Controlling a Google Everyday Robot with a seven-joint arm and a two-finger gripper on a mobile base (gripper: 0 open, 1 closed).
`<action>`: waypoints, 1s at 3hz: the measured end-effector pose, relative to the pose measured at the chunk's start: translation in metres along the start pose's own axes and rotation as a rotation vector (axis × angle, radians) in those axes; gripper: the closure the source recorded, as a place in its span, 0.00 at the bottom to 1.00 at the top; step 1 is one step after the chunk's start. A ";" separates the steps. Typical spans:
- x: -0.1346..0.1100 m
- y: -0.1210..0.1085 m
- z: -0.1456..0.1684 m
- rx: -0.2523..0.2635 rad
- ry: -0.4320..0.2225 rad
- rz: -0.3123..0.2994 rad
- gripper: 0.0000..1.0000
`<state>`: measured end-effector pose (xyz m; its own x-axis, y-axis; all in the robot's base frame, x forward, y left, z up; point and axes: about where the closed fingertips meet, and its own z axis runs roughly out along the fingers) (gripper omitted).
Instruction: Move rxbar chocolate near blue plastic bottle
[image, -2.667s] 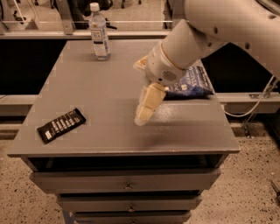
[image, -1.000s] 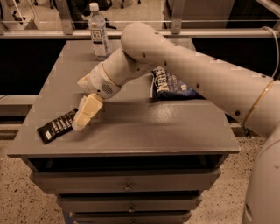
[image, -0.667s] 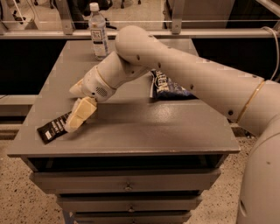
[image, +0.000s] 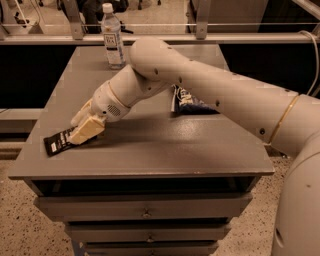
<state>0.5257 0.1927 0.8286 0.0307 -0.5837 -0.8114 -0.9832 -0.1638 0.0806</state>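
The rxbar chocolate (image: 56, 142), a small flat black wrapper with white lettering, lies at the front left corner of the grey table (image: 150, 145). My gripper (image: 76, 130) is low over the bar's right end, open, with one cream finger (image: 88, 130) right over the wrapper; I cannot tell whether it touches. The blue plastic bottle (image: 113, 37), clear with a white cap and pale label, stands upright at the table's far edge, well behind the bar.
A puffy blue bag (image: 189, 102) lies right of the table's middle, partly hidden behind my arm (image: 200, 85). Drawers (image: 145, 212) sit below the tabletop. A rail and a dark gap run behind the table.
My gripper has swung from the table's middle right to the front left and come down onto the bar's right end. The bar's left end has shifted slightly back; the bottle and bag have not moved.
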 end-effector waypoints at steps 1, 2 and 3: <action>0.007 -0.002 -0.009 0.028 0.008 0.012 0.95; 0.010 -0.016 -0.038 0.095 0.037 -0.001 1.00; 0.003 -0.041 -0.097 0.219 0.077 -0.041 1.00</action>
<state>0.5833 0.1201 0.8788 0.0768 -0.6406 -0.7640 -0.9962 -0.0169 -0.0859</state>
